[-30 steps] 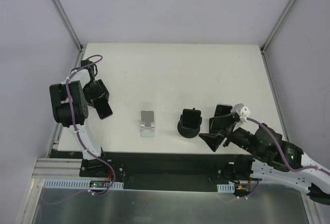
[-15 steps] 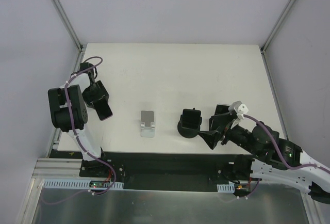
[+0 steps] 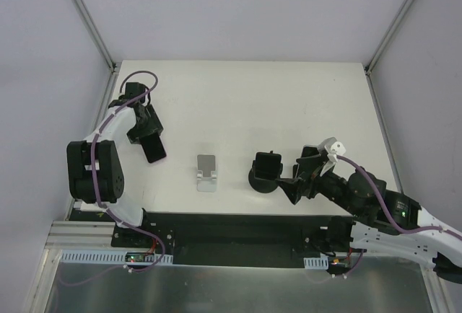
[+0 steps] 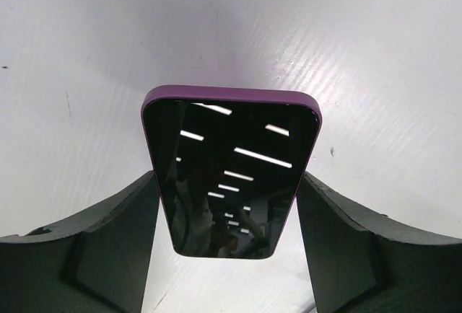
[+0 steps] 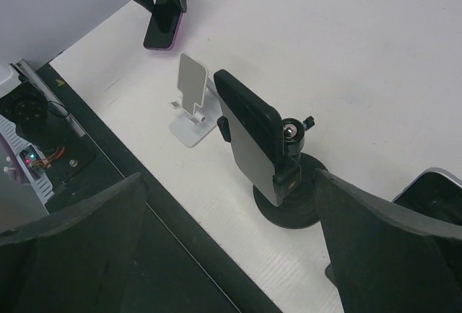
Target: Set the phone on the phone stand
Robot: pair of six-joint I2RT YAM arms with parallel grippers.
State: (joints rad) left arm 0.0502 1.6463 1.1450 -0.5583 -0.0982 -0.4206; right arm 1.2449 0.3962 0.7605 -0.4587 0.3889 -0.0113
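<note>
Phone (image 4: 229, 172) sits clamped by its long edges in the left gripper (image 3: 146, 134), screen toward the wrist camera and purple case rim showing at the far end. It is over the left part of the table (image 3: 238, 104); I cannot tell whether its lower end touches the surface or just clears it. From overhead its long axis runs on a diagonal, from far-left down to near-right, with the free end pointing near-right. The stand (image 3: 266, 172) lies to the right of the phone, well apart, with the small silver stand (image 3: 207, 173) between them, so I judge the carry has to go rightward and pass over or behind that silver one. The left arm is the only one placed to deliver. The right gripper (image 3: 296, 185) hangs just beside the stand on its right, spread wide and holding nothing. The stand's holder plate stands long-side-up and leans back on its pole. Its face seems turned toward the near edge, so I expect the phone must be brought more upright to match.
</note>
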